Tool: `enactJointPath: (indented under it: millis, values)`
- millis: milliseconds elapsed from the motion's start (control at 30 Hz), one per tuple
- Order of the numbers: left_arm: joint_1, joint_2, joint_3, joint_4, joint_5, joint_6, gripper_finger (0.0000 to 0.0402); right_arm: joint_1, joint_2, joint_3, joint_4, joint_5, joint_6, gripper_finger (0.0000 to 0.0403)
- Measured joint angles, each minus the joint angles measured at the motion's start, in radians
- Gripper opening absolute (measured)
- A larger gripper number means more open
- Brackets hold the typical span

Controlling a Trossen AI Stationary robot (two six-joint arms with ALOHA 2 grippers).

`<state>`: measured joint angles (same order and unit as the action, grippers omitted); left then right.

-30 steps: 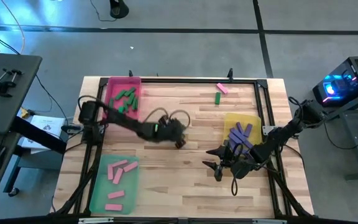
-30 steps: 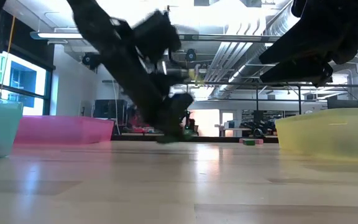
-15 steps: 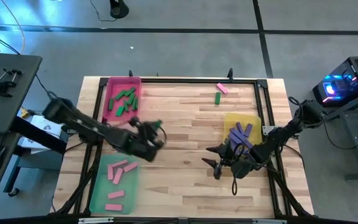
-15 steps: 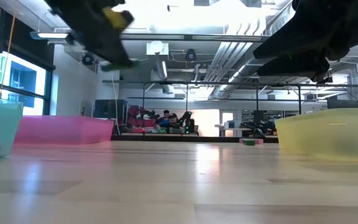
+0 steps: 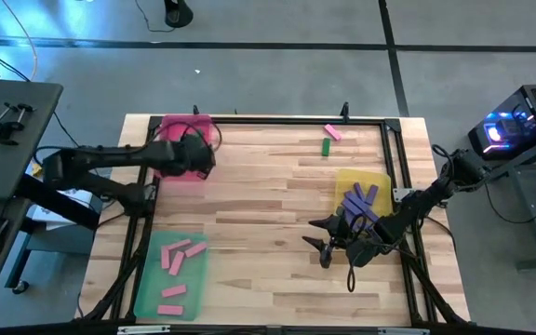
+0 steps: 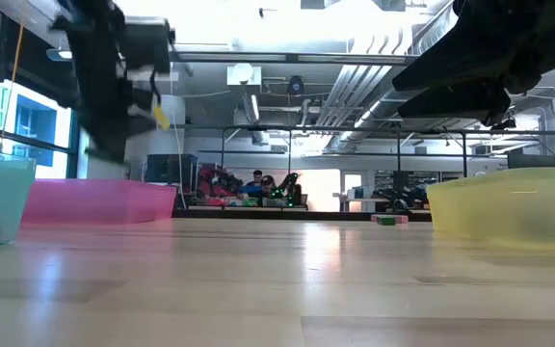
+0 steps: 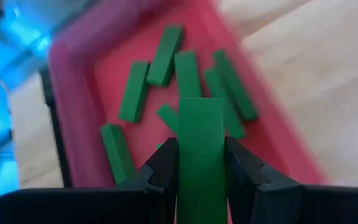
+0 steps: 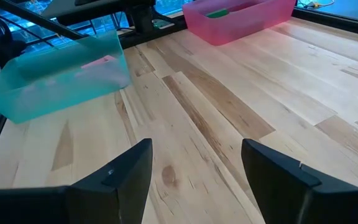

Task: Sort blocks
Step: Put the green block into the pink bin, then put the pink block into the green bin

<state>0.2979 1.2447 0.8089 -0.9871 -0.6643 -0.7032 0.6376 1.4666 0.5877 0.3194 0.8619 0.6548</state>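
Left gripper [image 7: 201, 163] now over several green blocks [image 7: 185, 74]

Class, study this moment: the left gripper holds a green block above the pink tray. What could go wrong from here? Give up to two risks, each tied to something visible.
1. The left gripper holds its green block over the pink tray near one wall; released there, it might bounce out.
2. The loose green blocks already crowd the tray, so the new one may land tilted on them.
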Motion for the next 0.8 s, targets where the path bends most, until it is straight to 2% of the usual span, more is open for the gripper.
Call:
enactJointPath:
  millis: [167, 367, 600, 800]
  values:
    - [0.184, 0.003, -0.132, 0.225, 0.067, 0.137, 0.0069, 0.0, 0.0, 0.0, -0.001, 0.0, 0.0, 0.0232]
    - [0.267, 0.003, -0.172, 0.361, 0.072, 0.252, 0.0108, -0.003, 0.0, 0.0, -0.001, 0.0, 0.0, 0.0232]
    - [0.335, 0.003, -0.172, 0.385, 0.136, 0.28, 0.0161, -0.002, 0.0, 0.0, -0.001, -0.001, 0.002, 0.0232]
    - [0.347, 0.001, -0.172, 0.391, 0.138, 0.313, 0.0177, -0.002, 0.0, 0.0, -0.003, -0.003, 0.001, 0.0232]
